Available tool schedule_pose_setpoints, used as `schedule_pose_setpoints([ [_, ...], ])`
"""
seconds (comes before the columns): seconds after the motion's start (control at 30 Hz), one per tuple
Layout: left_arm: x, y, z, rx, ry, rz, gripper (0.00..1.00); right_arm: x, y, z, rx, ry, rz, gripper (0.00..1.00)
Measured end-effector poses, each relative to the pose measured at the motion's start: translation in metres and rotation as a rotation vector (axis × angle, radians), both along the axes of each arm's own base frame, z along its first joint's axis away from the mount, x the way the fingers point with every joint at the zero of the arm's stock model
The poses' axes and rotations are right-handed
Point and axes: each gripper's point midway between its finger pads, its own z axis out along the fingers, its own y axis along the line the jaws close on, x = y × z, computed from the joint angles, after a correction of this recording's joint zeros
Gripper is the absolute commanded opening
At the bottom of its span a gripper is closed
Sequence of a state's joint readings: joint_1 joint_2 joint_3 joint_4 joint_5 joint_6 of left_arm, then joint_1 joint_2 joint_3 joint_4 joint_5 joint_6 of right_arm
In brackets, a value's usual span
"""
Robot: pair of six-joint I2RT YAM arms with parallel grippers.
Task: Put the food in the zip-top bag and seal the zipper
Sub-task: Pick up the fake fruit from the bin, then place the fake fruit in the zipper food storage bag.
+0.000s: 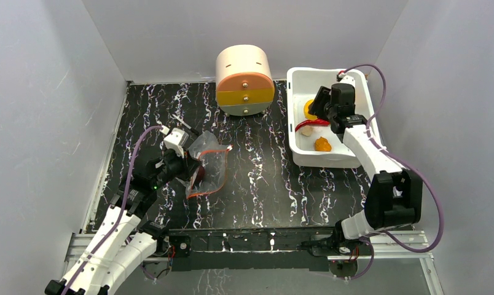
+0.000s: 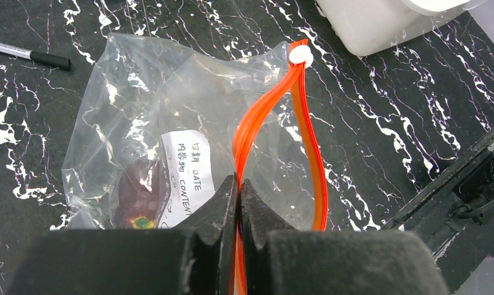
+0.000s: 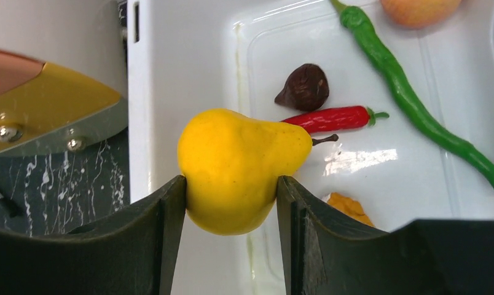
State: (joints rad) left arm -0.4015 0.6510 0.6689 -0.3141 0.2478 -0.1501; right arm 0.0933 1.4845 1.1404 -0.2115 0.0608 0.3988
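The clear zip-top bag [image 1: 209, 161] lies on the dark table at the left, and a dark maroon piece [image 2: 137, 193] is inside it. Its orange-red zipper [image 2: 257, 117] gapes open, with a white slider [image 2: 300, 55] at the far end. My left gripper [image 2: 239, 181] is shut on the near part of one zipper strip. My right gripper [image 3: 231, 184] is over the white tub [image 1: 318, 161], shut on a yellow pear-shaped fruit [image 3: 238, 160]. In the tub lie a red chili [image 3: 333, 118], a green chili [image 3: 410, 98], a dark brown piece [image 3: 306, 87] and an orange piece [image 3: 349, 209].
A round beige, orange and yellow container [image 1: 244, 80] stands at the back centre, left of the tub. A pen [image 2: 32, 55] lies beyond the bag. Grey walls enclose the table on three sides. A metal rail [image 1: 250, 239] runs along the near edge.
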Motion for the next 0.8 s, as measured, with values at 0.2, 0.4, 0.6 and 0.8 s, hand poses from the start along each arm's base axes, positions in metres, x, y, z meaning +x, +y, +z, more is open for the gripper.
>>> schedule_pose_setpoints([
  [0.2, 0.0, 0.0, -0.001, -0.001, 0.006, 0.001, 0.0, -0.027, 0.034, 0.019, -0.007, -0.012, 0.089, 0.41],
  [0.4, 0.001, -0.001, -0.002, -0.003, 0.012, 0.002, 0.0, -0.065, 0.074, 0.062, -0.011, -0.092, 0.214, 0.41],
  [0.6, 0.0, -0.004, -0.002, -0.045, 0.05, 0.022, 0.0, -0.102, 0.103, 0.097, 0.034, -0.173, 0.356, 0.41],
  [0.8, -0.001, -0.013, -0.014, -0.096, 0.16, 0.034, 0.0, -0.141, 0.116, 0.125, 0.083, -0.246, 0.493, 0.42],
])
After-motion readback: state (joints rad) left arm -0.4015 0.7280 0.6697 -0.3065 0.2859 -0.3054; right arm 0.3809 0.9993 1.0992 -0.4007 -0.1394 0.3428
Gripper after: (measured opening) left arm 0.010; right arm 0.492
